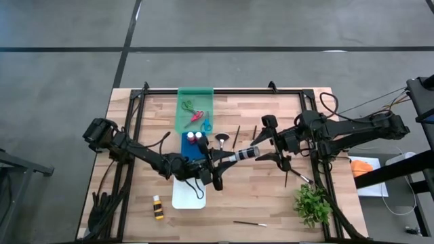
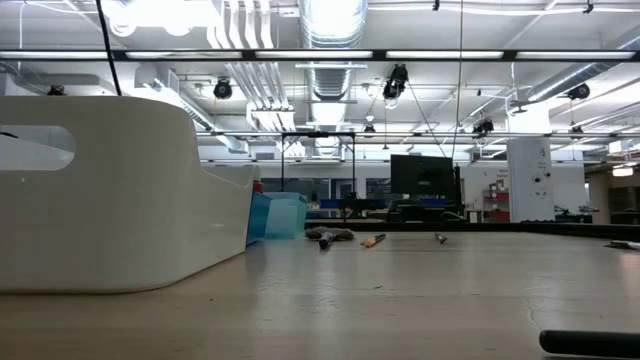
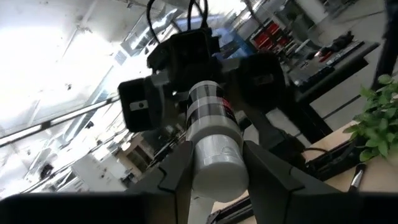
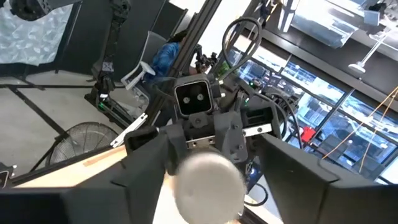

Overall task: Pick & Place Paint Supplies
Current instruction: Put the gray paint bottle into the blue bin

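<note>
My left gripper (image 3: 214,165) has its fingers (image 3: 173,174) closed against the sides of a paint bottle (image 1: 245,154), white cap toward my wrist, dark and red bands further along. The bottle lies level in the air between both arms. My right gripper (image 4: 208,168) faces its other end, fingers (image 4: 292,168) spread wide to either side of it; I cannot tell whether they touch.

This takes place above mid-table, just beside the white tray (image 1: 183,198). Two more white-capped bottles (image 1: 195,137) stand in the blue tray (image 1: 188,150). Scissors (image 1: 196,116) with red and green handles lie in the green tray (image 1: 195,95), a blue-handled pair (image 1: 207,126) at its near end. A yellow-banded bottle (image 1: 158,207) lies on bare wood near the table's front left. Brushes: one broad-headed (image 1: 222,140), two thin ones (image 1: 237,135) beside it, one (image 1: 249,223) near the front edge. A leafy plant (image 1: 312,204) stands front right.

Surface: pale wood-plank table (image 1: 271,196), dark frame rails. Room: grey floor, exposed ceiling ducts (image 2: 330,40), strip lights, a dark monitor (image 2: 421,175) beyond.
</note>
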